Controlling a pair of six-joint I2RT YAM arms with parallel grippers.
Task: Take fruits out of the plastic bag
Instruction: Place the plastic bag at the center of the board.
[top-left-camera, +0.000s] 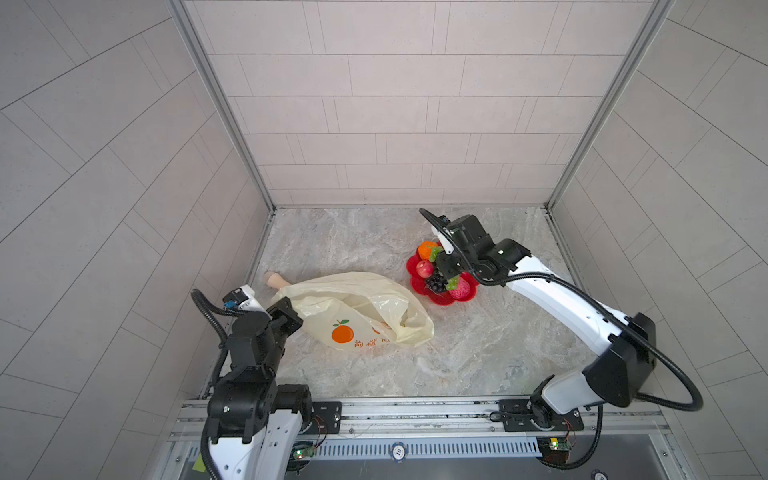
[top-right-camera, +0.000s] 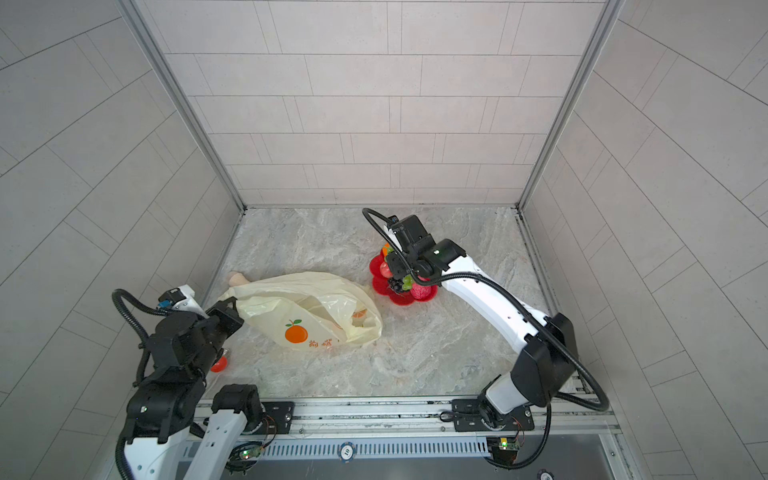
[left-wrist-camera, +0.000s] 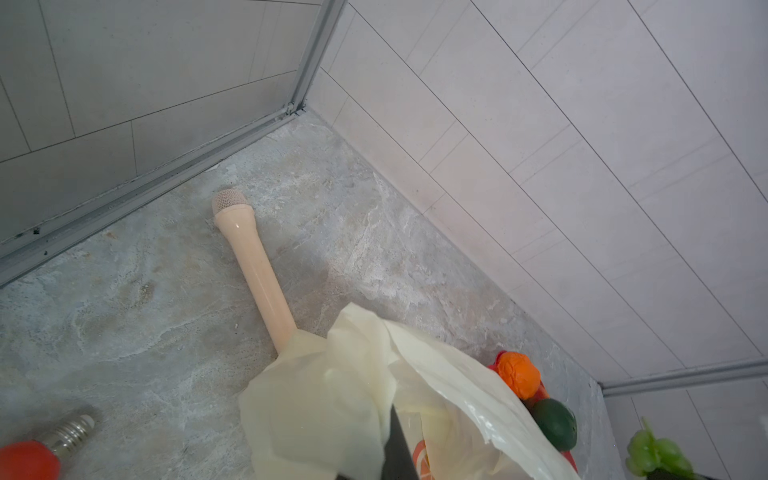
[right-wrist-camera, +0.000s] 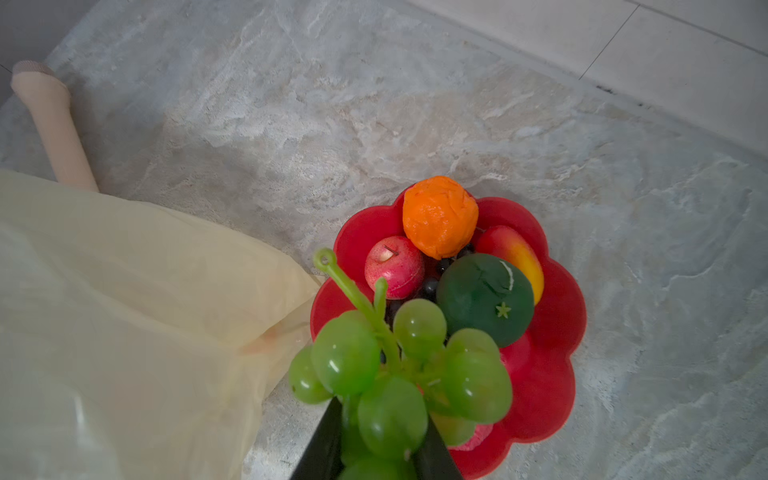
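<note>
The pale yellow plastic bag (top-left-camera: 357, 307) (top-right-camera: 299, 307) is held up by its left end over the left of the table. My left gripper (top-left-camera: 291, 318) (left-wrist-camera: 374, 457) is shut on its near-left end. My right gripper (top-left-camera: 451, 270) (right-wrist-camera: 380, 440) is shut on the green grape bunch (right-wrist-camera: 395, 374), which hangs just above the red plate (right-wrist-camera: 552, 374). The plate holds an orange (right-wrist-camera: 440, 216), a red apple (right-wrist-camera: 392, 266), a dark green round fruit (right-wrist-camera: 484, 299), a mango (right-wrist-camera: 515, 253), dark purple grapes (top-left-camera: 434, 284) and a bumpy pink fruit (top-left-camera: 460, 289). What the bag holds is hidden.
A beige stick (top-left-camera: 276, 280) (left-wrist-camera: 253, 266) pokes out from under the bag's far-left end, near the left wall. A red bulb with a metal screw base (left-wrist-camera: 29, 461) (top-right-camera: 219, 364) lies by my left arm. Tiled walls close three sides.
</note>
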